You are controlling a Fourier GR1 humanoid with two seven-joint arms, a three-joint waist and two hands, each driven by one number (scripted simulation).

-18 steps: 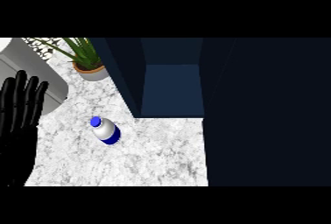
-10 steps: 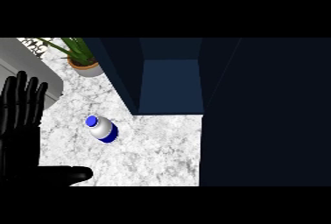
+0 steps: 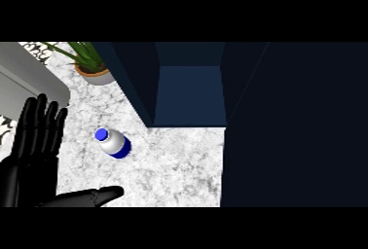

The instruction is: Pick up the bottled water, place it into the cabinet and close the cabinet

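Note:
The bottled water [image 3: 113,142], white with a blue cap and blue label, stands on the marble counter [image 3: 173,165] in the head view. My left hand [image 3: 32,146] is just to its left, open with its fingers straight and pointing up the picture. The thumb [image 3: 90,196] sticks out to the right below the bottle. Hand and bottle are apart. The dark blue cabinet [image 3: 191,95] stands open behind and to the right of the bottle. My right hand does not show.
A potted plant [image 3: 90,65] stands at the counter's back left, next to the cabinet's side wall. A grey slab [image 3: 28,78] runs along the left edge. A large dark panel [image 3: 295,126] fills the view's right side.
My left hand's thumb has come into view at the lower edge and spread rightward under the bottle. The fingers sit slightly lower in the picture. The bottle stands where it was.

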